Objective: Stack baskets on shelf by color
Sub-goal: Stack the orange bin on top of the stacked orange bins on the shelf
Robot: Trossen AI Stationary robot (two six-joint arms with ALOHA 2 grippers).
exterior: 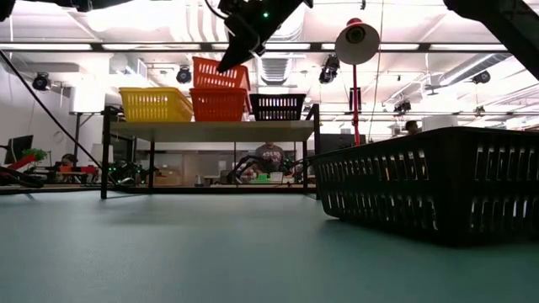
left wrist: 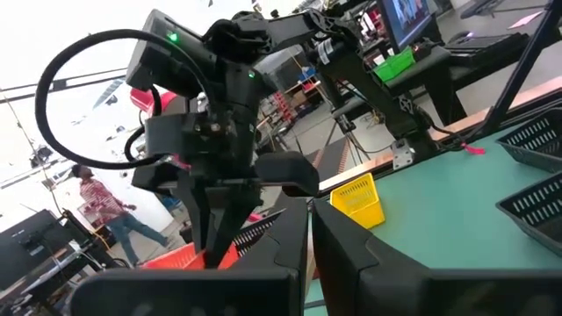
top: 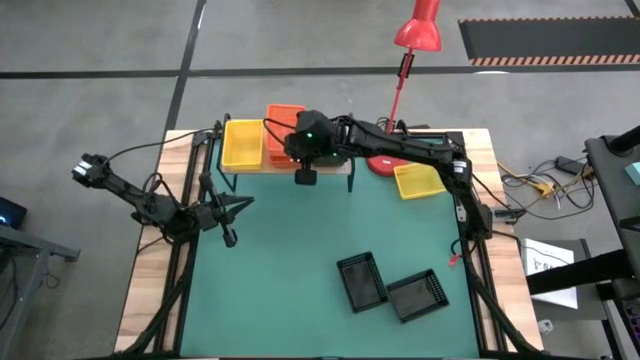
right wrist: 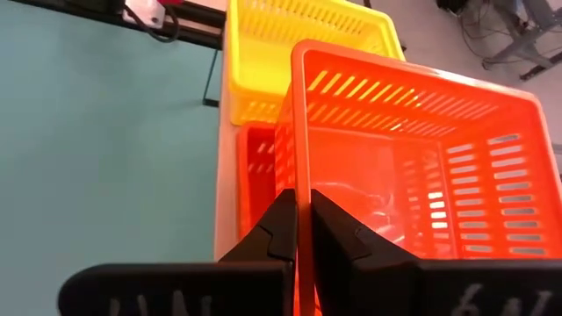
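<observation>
The shelf stands at the table's far side. It carries a yellow basket, a red-orange basket and a black basket, each resting on its bottom. My right gripper is over the shelf, shut on a second red-orange basket directly above the first. Another yellow basket lies on the table right of the shelf, and two black baskets lie near the front right. My left gripper waits shut at the left, holding nothing. My right gripper pinches one side wall of the upper red-orange basket at its rim, one finger inside the basket and one outside. The fingers slant down from the table's right side. The basket is tilted over the lower red-orange basket; whether they touch I cannot tell.
A red desk lamp rises behind the shelf's right end, its base next to the loose yellow basket. Bare green table lies between the shelf and the black baskets. Cables run along the table's right edge.
</observation>
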